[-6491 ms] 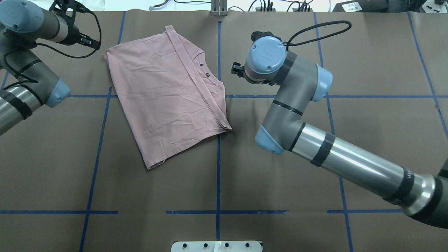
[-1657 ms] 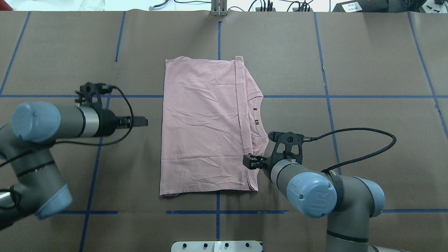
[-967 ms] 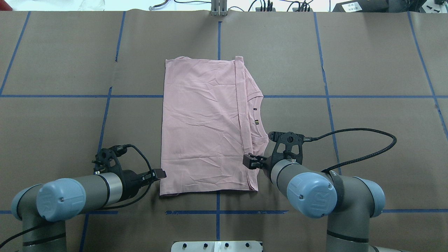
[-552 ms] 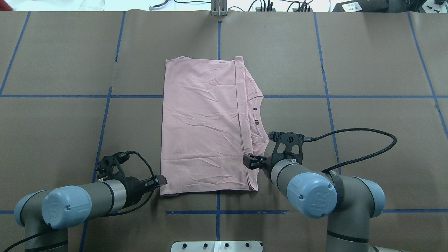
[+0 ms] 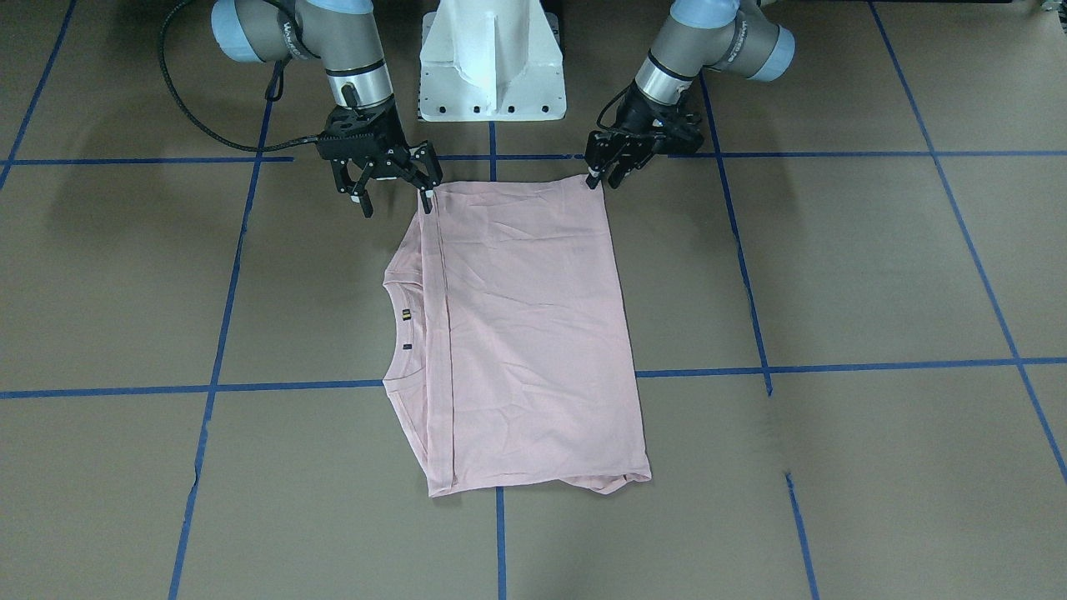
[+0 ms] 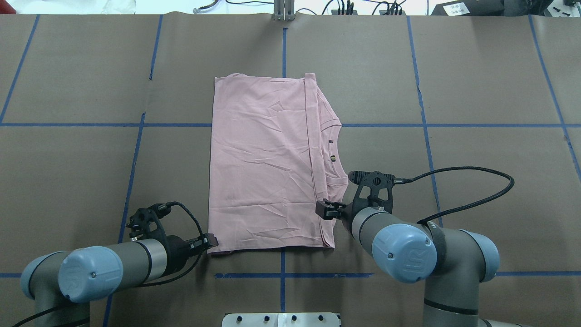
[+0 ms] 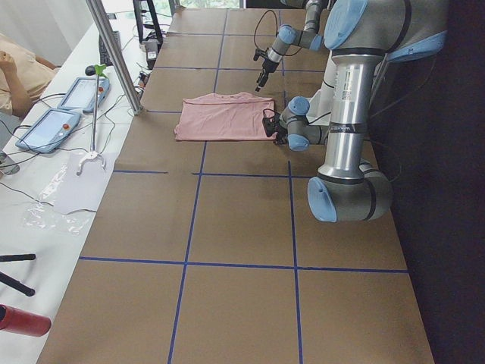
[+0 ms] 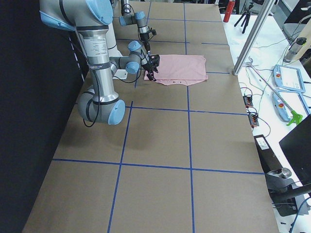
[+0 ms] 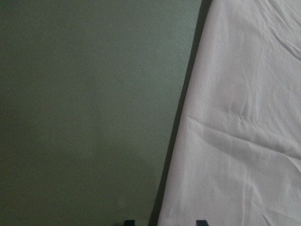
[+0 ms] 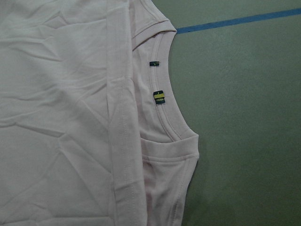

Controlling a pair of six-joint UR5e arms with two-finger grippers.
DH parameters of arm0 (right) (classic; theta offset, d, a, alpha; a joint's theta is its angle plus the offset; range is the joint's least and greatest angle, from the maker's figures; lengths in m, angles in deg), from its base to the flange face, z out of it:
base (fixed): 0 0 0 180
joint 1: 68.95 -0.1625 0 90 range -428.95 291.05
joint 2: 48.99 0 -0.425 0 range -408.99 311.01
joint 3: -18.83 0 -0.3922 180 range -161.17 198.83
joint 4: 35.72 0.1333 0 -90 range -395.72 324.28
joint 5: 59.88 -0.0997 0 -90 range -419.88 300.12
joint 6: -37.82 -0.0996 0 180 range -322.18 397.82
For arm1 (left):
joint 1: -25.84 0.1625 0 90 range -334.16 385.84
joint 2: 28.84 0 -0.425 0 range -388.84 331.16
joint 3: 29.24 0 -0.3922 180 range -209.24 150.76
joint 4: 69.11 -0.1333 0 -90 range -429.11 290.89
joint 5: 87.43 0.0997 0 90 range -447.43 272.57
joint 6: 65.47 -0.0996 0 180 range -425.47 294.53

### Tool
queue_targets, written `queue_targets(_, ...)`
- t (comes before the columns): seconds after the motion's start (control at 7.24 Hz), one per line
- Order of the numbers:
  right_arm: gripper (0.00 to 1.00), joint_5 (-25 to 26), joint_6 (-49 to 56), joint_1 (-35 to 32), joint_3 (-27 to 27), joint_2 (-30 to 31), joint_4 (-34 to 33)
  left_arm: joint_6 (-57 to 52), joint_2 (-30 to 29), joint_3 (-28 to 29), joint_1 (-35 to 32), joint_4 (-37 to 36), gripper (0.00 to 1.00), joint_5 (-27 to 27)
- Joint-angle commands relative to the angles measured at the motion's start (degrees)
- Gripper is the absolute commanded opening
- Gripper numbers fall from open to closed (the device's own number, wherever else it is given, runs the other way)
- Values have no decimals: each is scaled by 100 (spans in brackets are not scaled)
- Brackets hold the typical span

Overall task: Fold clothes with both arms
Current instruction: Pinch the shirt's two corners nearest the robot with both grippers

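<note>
Facing front: the T-shirt (image 5: pixel 517 333) is lying folded on the counter (image 5: pixel 834 275); the right pincer (image 5: pixel 396 200) is hanging spread wide by its collar-side corner, and the left pincer (image 5: pixel 604 177) is hovering parted at the other robot-side corner.
Overhead: both are grasping nothing.
Left wrist: its fingertips (image 9: pixel 201 223) are straddling the cloth edge.
Risk: closing now may be catching only the top layer, dragging the fold askew.

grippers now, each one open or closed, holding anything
Left gripper: open, at the T-shirt corner, gripping nothing.
Right gripper: open, holding nothing.
</note>
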Motion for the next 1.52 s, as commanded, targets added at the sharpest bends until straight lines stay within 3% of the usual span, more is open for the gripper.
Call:
queue_targets(0.0,100,9,-3,0,2,0,-1,131,-71,8,108,-42,52,13)
queue_targets(0.14,100,9,-3,0,2,0,-1,157,-80,8,117,-50,49,21)
queue_targets(0.28,100,9,-3,0,2,0,-1,184,-80,8,117,-50,40,21)
queue_targets(0.55,100,17,-3,0,2,-8,-1,439,-88,8,117,-50,0,30)
queue_targets(0.97,100,17,-194,35,2,-87,-45,404,-97,0,117,-42,0,30)
queue_targets(1.1,94,17,-1040,227,54,-227,-254,386,-106,-1,117,-42,0,30)
queue_targets(1.38,71,9,-2046,377,55,-553,-1097,386,-106,-9,117,-42,0,30)
